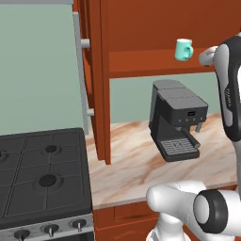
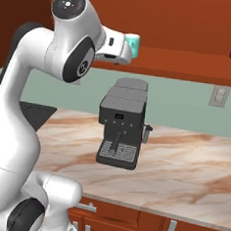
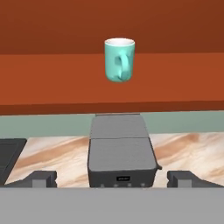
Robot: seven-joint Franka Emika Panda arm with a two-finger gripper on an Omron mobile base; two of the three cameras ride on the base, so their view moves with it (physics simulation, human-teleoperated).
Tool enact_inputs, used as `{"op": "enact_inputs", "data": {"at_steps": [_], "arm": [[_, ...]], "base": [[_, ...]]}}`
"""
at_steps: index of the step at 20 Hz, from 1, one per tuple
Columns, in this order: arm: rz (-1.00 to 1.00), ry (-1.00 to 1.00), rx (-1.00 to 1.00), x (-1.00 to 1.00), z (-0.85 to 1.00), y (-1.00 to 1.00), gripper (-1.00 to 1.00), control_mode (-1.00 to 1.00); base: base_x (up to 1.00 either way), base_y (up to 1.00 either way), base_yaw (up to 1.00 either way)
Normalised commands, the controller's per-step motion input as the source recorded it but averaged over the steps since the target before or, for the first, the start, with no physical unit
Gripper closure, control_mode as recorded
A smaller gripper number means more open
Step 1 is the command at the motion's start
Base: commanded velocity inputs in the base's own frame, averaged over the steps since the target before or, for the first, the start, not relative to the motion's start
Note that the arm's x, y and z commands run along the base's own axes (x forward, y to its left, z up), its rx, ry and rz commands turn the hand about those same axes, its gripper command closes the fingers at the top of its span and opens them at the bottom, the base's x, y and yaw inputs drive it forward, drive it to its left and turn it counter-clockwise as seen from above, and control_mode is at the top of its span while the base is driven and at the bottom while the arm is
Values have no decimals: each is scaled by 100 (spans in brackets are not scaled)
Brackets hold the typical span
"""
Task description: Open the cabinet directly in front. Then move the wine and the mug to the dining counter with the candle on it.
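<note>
Cabinet (image 1: 141,28) takes the upper half of the left base view, doors swung open, left door edge-on with its silver bar handle (image 1: 81,70) down the upper-left centre. So the opening step looks done; no wine bottle on the shelf part that shows, so I can't place it.

Counter (image 2: 182,162), beige marble with brown veining, runs across the middle of both base views under the cabinet. This is the worktop, not the dining counter: cooktop (image 1: 37,174) sits lower left of the left base view, black coffee machine (image 1: 176,117) stands centre right, below the shelf.

Robot arm (image 2: 25,105) rises on the left of the right base view and reaches toward upper centre, at shelf height.

Mug (image 3: 119,59), teal, upright on the bottom shelf (image 3: 52,78) of the cabinet; upper centre of the hand view, handle facing the camera. In the left base view it is upper right, just left of the wrist. In the right base view it is only partly hidden behind the hand, most of it in sight at upper centre.

Gripper (image 3: 112,178): fingertips far apart at the bottom corners of the hand view, spread wide, nothing between them. Mug is above them in the frame and apart, no contact.

Step in hand, as I judge it: approach to pick the mug. Next move calls for raising the hand level with the mug body, advancing until the fingers straddle it, clear of the handle, then closing. Risk: a nudge could push it deeper into the cabinet.
</note>
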Motion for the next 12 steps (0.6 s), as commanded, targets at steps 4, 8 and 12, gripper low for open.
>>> {"op": "enact_inputs", "data": {"at_steps": [4,8,12], "arm": [[2,0,0,23,0,-7,-100,-100],[3,0,0,24,0,-12,-100,-100],[1,0,0,18,0,-21,-100,-100]], "base": [[0,0,0],[0,0,0],[0,0,0]]}}
